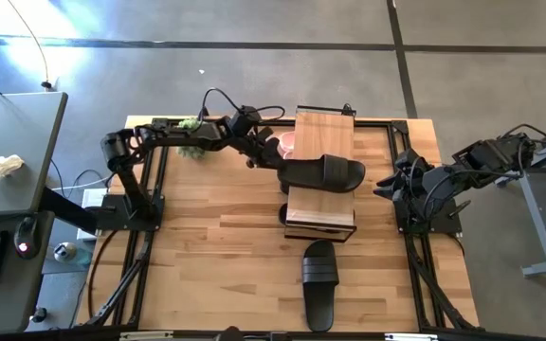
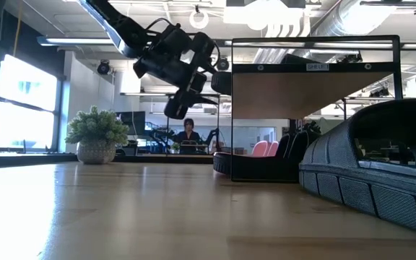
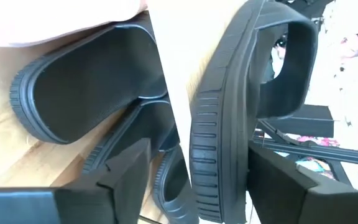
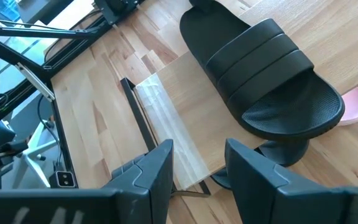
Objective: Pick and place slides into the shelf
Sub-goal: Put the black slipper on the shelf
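From my console I see the left gripper [image 1: 275, 163] reaching across the table [image 1: 207, 246] to the near edge of the shelf [image 1: 324, 128], its fingers [image 3: 114, 180] spread apart on either side of the heel end of a black slide [image 1: 322, 173] without clamping it. That slide lies crosswise on the shelf's plank top, its heel overhanging toward the left arm. Under the plank sit two pink slides [image 1: 289, 144] and other dark ones [image 1: 284, 212] (mostly hidden from above). Another black slide [image 1: 319, 283] lies on the bare table nearer the front edge. Farther right, the right gripper [image 1: 384, 186] waits beside the shelf, fingers [image 4: 148, 171] parted and holding nothing.
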{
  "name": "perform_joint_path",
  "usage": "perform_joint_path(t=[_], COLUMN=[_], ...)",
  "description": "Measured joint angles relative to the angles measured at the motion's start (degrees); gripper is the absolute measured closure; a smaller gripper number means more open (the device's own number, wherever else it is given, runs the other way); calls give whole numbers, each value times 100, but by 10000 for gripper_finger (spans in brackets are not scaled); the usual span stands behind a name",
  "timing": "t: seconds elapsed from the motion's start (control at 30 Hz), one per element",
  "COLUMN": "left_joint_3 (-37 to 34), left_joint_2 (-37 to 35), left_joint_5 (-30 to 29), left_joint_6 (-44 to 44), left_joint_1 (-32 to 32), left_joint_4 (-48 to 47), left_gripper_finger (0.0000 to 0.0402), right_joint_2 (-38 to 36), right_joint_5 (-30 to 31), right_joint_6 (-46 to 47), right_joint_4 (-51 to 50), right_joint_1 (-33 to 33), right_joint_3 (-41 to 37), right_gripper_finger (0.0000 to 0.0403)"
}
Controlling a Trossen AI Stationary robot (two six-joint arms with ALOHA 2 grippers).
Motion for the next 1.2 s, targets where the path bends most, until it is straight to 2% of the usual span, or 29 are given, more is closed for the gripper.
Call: perform_joint_path(t=[0.3,0.5,0.63,0.87,1.2], left_joint_3=[-2,-4,-4,-5,-8], left_joint_2=[0,-73,-242,-427,-513], left_joint_5=[390,731,743,369,386], left_joint_6=[274,662,865,901,871], left_joint_1=[211,566,739,634,520], left_joint_4=[-194,-967,-1403,-1407,-912], left_gripper_finger=[132,130,132,128,130], right_joint_2=[4,4,2,3,2], right_joint_5=[38,-46,-145,-35,-11], right_joint_6=[-37,-153,-153,-298,-278], right_joint_4=[-7,-9,-9,-11,-11], right_joint_1=[-1,-1,-1,-1,-1], right_joint_3=[0,0,0,0,0], right_gripper_finger=[269,269,269,269,269])
